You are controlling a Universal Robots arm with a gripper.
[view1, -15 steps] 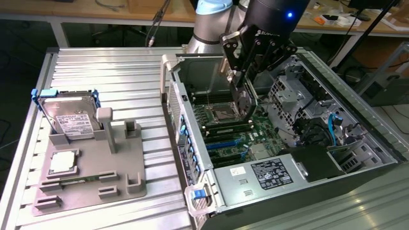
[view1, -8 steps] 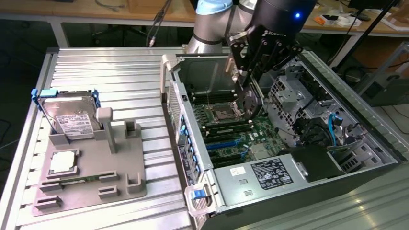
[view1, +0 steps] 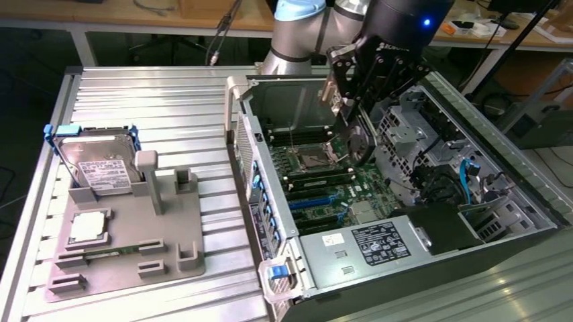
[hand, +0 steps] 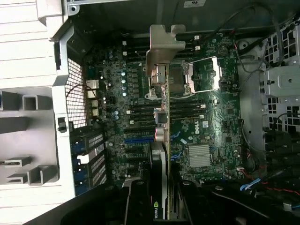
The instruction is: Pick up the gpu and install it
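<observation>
Gripper [view1: 360, 107] closed on the gpu [view1: 359, 143], pinching it by its flat faces. The card hangs edge-down over the motherboard [view1: 333, 180], inside the open computer case [view1: 259, 176]. In the wrist view the gpu [hand: 164, 140] runs as a thin line out from between the fingers [hand: 138, 202], silver bracket [hand: 164, 44] at the far end.

Risks: the card looks off from the blue slots [hand: 138, 139], nearer the processor socket [hand: 180, 79]. Lowered from here, its edge would likely hit board parts. The bracket could snag the case's back wall. A thin pinch could let the card tilt.

Pose: arm reaches in from the far side, wrist pointing down into the case. Hard drive [view1: 98, 164] sits well apart on the grey stand [view1: 134, 258].
</observation>
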